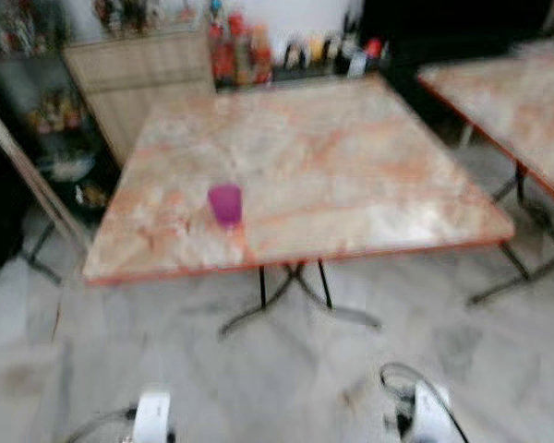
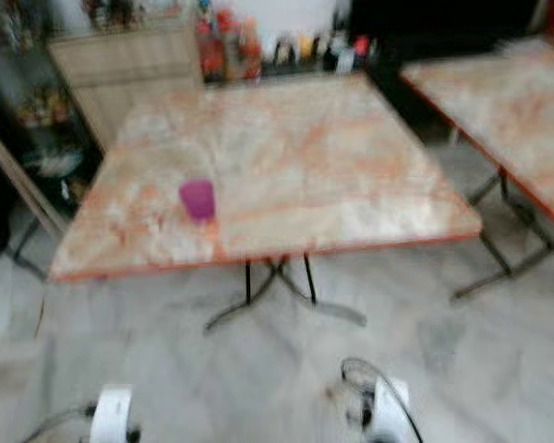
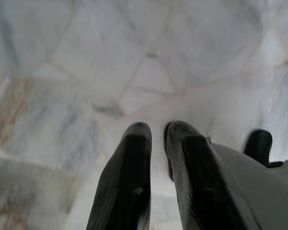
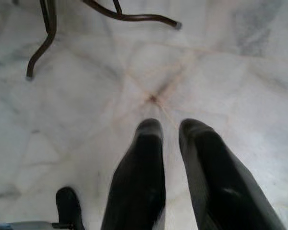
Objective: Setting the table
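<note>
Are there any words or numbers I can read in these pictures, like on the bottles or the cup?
No text can be read.
The bottles behind the table: any labels are too blurred to read.
The purple cup: no writing can be made out on it.
The wooden cabinet: no writing can be made out.
The left gripper and right gripper hang over plain marble floor.

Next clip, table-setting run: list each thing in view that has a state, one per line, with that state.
purple cup: upright on the near table, close to its front edge, nothing gripping it.
near table: standing, bare apart from the cup.
left gripper: hanging over the floor, fingers nearly together, empty.
right gripper: hanging over the floor, small gap between fingers, empty.
</note>
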`<state>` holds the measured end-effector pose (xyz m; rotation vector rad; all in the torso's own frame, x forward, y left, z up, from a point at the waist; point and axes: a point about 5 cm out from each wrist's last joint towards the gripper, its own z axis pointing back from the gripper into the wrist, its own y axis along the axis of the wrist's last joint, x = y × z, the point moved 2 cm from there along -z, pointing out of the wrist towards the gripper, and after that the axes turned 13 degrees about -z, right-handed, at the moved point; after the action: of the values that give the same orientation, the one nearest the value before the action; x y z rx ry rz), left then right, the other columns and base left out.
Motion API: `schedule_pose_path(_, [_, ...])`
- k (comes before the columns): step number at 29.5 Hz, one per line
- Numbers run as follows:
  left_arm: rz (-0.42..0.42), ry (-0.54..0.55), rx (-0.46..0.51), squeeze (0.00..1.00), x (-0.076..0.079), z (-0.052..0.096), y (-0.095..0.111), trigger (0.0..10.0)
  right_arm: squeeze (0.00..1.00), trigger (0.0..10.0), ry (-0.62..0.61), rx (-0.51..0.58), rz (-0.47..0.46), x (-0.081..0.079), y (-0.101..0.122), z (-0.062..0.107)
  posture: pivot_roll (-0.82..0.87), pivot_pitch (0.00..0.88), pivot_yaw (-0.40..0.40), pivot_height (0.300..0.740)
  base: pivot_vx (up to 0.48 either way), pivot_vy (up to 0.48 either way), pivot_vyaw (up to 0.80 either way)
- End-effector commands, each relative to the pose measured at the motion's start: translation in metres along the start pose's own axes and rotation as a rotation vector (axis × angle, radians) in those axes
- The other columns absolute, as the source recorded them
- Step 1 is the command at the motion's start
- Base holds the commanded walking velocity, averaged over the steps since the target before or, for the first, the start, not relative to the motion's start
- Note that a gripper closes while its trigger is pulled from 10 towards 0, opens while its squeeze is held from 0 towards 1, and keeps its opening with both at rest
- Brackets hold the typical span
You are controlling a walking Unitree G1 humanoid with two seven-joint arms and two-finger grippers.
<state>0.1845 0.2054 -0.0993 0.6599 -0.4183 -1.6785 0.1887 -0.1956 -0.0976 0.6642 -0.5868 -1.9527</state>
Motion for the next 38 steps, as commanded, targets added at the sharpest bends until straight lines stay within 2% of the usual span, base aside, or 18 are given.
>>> schedule_pose_path(1, [-0.002, 0.010, 0.001, 0.00, -0.003, -0.001, 0.002, 10.0, 0.00, 10.0, 0.010, 0.007, -0.003, -0.004, 0.003, -0.001, -0.04, 0.000, 0.038, 0.740, 0.000, 0.000, 0.00])
schedule_pose_path(11, [0.002, 0.020, 0.019, 0.00, -0.004, -0.001, 0.005, 10.0, 0.00, 10.0, 0.017, 0.015, 0.007, -0.005, 0.004, -0.001, -0.04, 0.000, 0.039, 0.740, 0.000, 0.000, 0.00])
schedule_pose_path(12, [0.023, 0.041, 0.066, 0.00, -0.008, -0.002, 0.014, 10.0, 0.00, 10.0, 0.026, 0.026, 0.003, -0.007, 0.005, -0.001, -0.04, 0.000, 0.039, 0.740, 0.000, 0.000, 0.00])
schedule_pose_path(14, [0.028, 0.047, 0.081, 0.00, -0.009, -0.002, 0.017, 10.0, 0.00, 10.0, 0.028, 0.029, 0.001, -0.007, 0.006, -0.001, -0.04, 0.000, 0.039, 0.740, 0.000, 0.000, 0.00])
schedule_pose_path(15, [0.038, 0.066, 0.119, 0.00, -0.012, -0.002, 0.024, 10.0, 0.00, 10.0, 0.029, 0.032, 0.000, -0.008, 0.006, -0.002, -0.03, 0.000, 0.041, 0.740, 0.000, 0.000, 0.00])
schedule_pose_path(18, [0.041, 0.086, 0.147, 0.00, -0.015, -0.001, 0.027, 10.0, 0.00, 10.0, 0.028, 0.032, 0.002, -0.007, 0.006, -0.001, -0.03, 0.000, 0.041, 0.740, 0.000, 0.000, 0.00])
schedule_pose_path(21, [0.114, 0.161, 0.234, 0.02, -0.028, 0.002, 0.039, 10.0, 0.00, 10.0, 0.026, 0.030, 0.007, -0.006, 0.006, -0.001, -0.02, 0.000, 0.032, 0.740, 0.000, 0.000, 0.00])
schedule_pose_path(22, [0.123, 0.180, 0.265, 0.93, -0.032, 0.003, 0.045, 10.0, 0.00, 10.0, 0.026, 0.029, 0.008, -0.006, 0.006, -0.001, -0.02, 0.000, 0.031, 0.740, 0.000, 0.000, 0.00])
schedule_pose_path(23, [0.128, 0.191, 0.285, 1.00, -0.035, 0.003, 0.049, 10.0, 0.00, 10.0, 0.026, 0.029, 0.009, -0.005, 0.006, -0.001, -0.02, 0.000, 0.031, 0.740, 0.000, 0.000, 0.00])
schedule_pose_path(25, [0.124, 0.230, 0.401, 1.00, -0.043, 0.007, 0.073, 10.0, 0.00, 10.0, 0.025, 0.022, 0.019, -0.005, 0.005, -0.001, 0.00, 0.000, 0.020, 0.740, 0.000, 0.000, 0.00])
schedule_pose_path(30, [0.068, 0.291, 0.610, 1.00, -0.047, 0.021, 0.115, 10.0, 0.00, 10.0, 0.028, 0.019, 0.031, -0.005, 0.006, -0.001, 0.00, 0.000, 0.019, 0.740, 0.000, 0.000, 0.00])
schedule_pose_path(34, [0.065, 0.305, 0.651, 1.00, -0.046, 0.025, 0.121, 10.0, 0.00, 10.0, 0.026, 0.019, 0.032, -0.004, 0.006, -0.001, -0.01, 0.000, 0.018, 0.740, 0.000, 0.000, 0.00])
schedule_pose_path(38, [0.074, 0.341, 0.705, 1.00, -0.045, 0.038, 0.121, 10.0, 0.00, 10.0, 0.026, 0.016, 0.039, -0.004, 0.004, -0.001, 0.00, 0.000, 0.014, 0.740, 0.000, 0.000, 0.00])
